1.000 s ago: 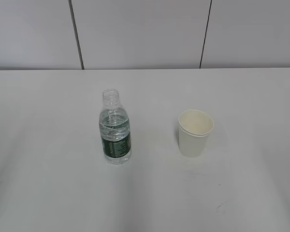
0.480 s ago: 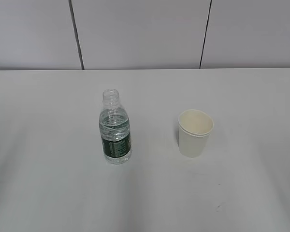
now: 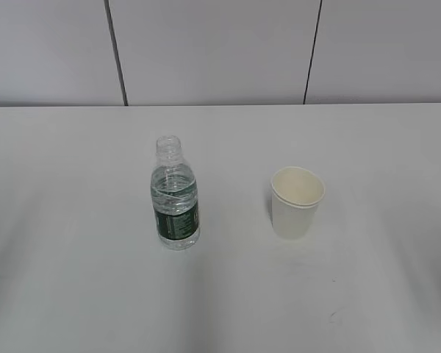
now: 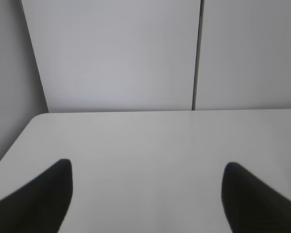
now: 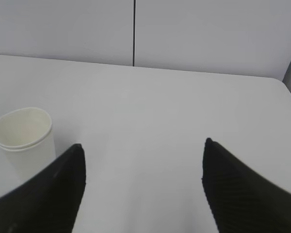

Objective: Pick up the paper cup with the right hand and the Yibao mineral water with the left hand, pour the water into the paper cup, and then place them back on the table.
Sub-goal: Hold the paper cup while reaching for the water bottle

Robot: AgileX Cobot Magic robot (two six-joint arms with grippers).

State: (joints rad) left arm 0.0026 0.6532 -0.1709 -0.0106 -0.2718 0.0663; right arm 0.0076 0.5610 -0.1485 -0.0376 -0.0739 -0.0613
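Left tool (image 4: 145,194) spread wide over bare table (image 4: 145,141) — nothing held.

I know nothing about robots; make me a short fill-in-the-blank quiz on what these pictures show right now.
1. The small clear ribbed plastic bottle has no ____ on its neck.
2. The cream-white tapered paper cup stands to the bottle's ____ in the exterior view.
3. The right end effector is ____, holding nothing.
4. Only the ____ wrist view shows the cup.

Missing words: cap; right; open; right

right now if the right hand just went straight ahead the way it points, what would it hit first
Probably nothing on the table: the gap between the open right hand's fingers shows only bare tabletop, then the wall panels behind. The cup stands left of that line, beside the left finger, so it would likely be passed, though depth is unclear.
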